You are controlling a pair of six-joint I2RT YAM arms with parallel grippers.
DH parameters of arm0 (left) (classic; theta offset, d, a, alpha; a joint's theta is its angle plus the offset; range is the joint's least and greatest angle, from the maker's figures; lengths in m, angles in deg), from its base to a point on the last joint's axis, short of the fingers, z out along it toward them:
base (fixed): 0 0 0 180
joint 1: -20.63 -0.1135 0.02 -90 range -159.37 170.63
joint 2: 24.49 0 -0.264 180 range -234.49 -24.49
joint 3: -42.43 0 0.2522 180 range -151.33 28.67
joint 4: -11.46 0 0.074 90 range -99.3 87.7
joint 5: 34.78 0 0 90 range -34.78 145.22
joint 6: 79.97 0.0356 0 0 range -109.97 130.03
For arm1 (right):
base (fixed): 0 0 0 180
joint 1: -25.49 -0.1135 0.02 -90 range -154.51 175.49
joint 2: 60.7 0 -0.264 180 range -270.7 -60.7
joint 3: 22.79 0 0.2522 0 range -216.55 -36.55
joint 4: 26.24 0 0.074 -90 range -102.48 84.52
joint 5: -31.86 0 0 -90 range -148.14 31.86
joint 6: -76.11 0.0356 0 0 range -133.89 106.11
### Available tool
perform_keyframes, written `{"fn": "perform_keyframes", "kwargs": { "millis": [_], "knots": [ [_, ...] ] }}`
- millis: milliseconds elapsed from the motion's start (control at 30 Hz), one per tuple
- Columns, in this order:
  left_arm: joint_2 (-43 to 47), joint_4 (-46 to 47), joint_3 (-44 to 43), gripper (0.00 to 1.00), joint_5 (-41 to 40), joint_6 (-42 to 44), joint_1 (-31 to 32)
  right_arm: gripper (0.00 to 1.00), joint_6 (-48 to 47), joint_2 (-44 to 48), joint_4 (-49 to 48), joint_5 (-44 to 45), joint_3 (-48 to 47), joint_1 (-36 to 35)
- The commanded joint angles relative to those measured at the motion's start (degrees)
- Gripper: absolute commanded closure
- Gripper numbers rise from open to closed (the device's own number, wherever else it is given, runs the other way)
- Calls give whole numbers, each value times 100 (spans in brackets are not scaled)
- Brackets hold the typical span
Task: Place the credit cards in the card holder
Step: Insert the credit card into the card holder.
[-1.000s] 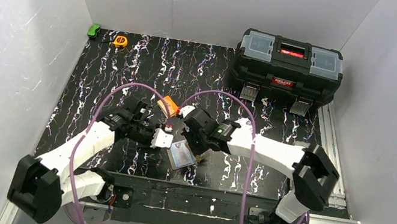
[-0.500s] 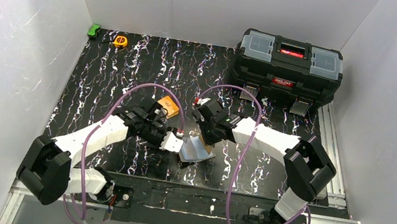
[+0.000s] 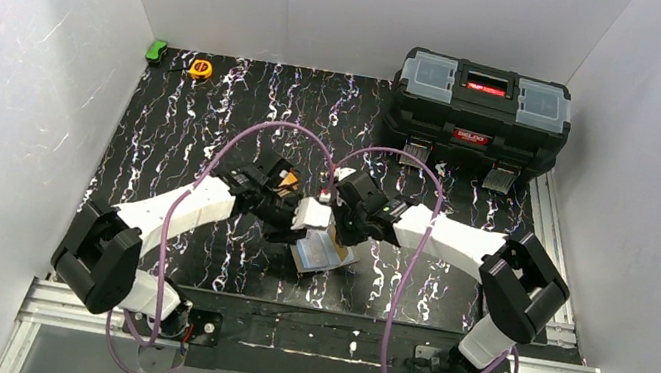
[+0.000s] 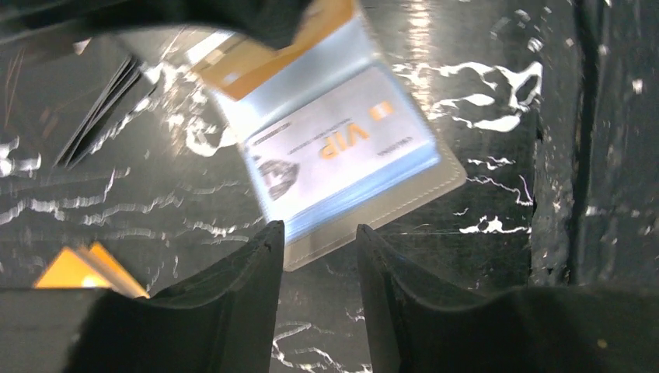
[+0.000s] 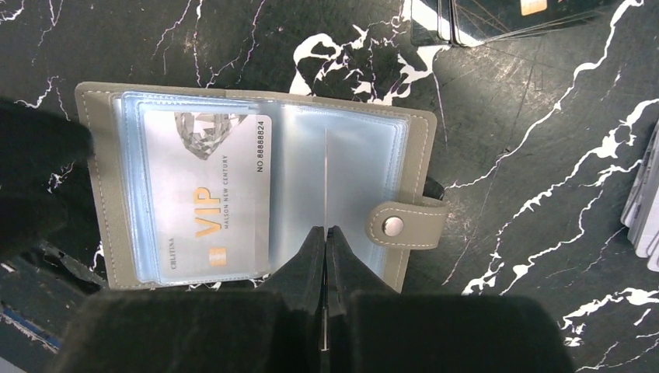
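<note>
The taupe card holder (image 5: 416, 167) lies open on the black marbled table, with a pale VIP card (image 5: 206, 194) in its left clear pocket. It also shows in the top view (image 3: 320, 254) and in the left wrist view (image 4: 350, 148). My right gripper (image 5: 325, 233) is shut on one credit card (image 5: 325, 171), held edge-on above the right-hand pockets beside the snap tab (image 5: 404, 225). My left gripper (image 4: 319, 233) is open, its fingertips at the holder's near corner. More credit cards (image 5: 505, 19) lie stacked beyond the holder.
An orange block (image 3: 285, 179) sits just behind the two grippers. A black toolbox (image 3: 482, 105) stands at the back right. A yellow tape measure (image 3: 201, 69) and a green object (image 3: 158, 49) lie at the back left. More cards (image 5: 645, 210) lie at the right.
My left gripper has moved right, up to the holder's edge. My right gripper has swung back over the holder with the card. The holder has shifted slightly.
</note>
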Motion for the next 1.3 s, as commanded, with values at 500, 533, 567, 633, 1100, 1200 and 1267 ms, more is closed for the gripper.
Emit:
{"fn": "perform_keyframes", "kwargs": {
  "millis": [500,533,567,633,1100,1200,1267],
  "knots": [
    [-702,163,-133,50,630,-6981,-1211,99,190,182,-238,-253,525,125],
    [-730,193,-69,50,641,-7065,-1209,99,190,186,-247,-252,533,145],
    [-755,228,-23,50,661,-7135,-1211,99,190,182,-248,-253,536,169],
    [-815,237,45,50,681,-7256,-1211,99,190,193,-256,-379,543,212],
    [-982,1015,410,77,1241,-7297,-1205,99,201,183,-274,-545,491,384],
    [-1051,1109,401,79,1245,-7287,-1210,99,206,186,-274,-581,477,412],
    [-1099,1185,376,79,1242,-7315,-1210,99,207,180,-274,-611,464,422]
  ]
}}
